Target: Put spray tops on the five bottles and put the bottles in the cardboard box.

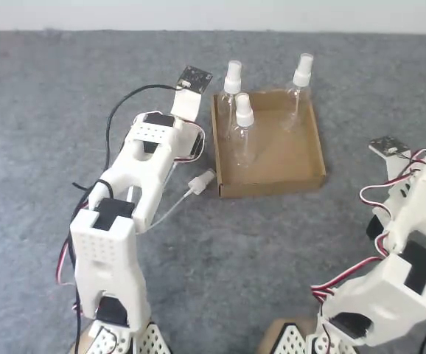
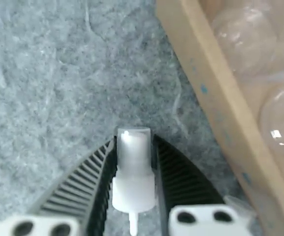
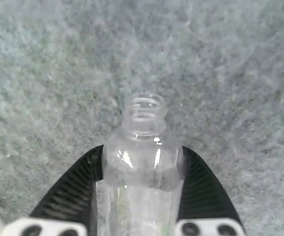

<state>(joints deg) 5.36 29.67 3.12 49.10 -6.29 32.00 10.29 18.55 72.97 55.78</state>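
Item 1: the left end effector [image 2: 133,143] has a white spray top [image 2: 133,167] between its part-open fingers, over the grey table [image 1: 43,147]. The cardboard box [image 1: 272,184] lies just beside this end effector, and 3 capped bottles [image 1: 243,133] stand upright inside it. Item 2: the right end effector [image 3: 142,150] is clamped on the body of a clear bottle [image 3: 142,179], whose open neck projects beyond the fingertips, well apart from the box
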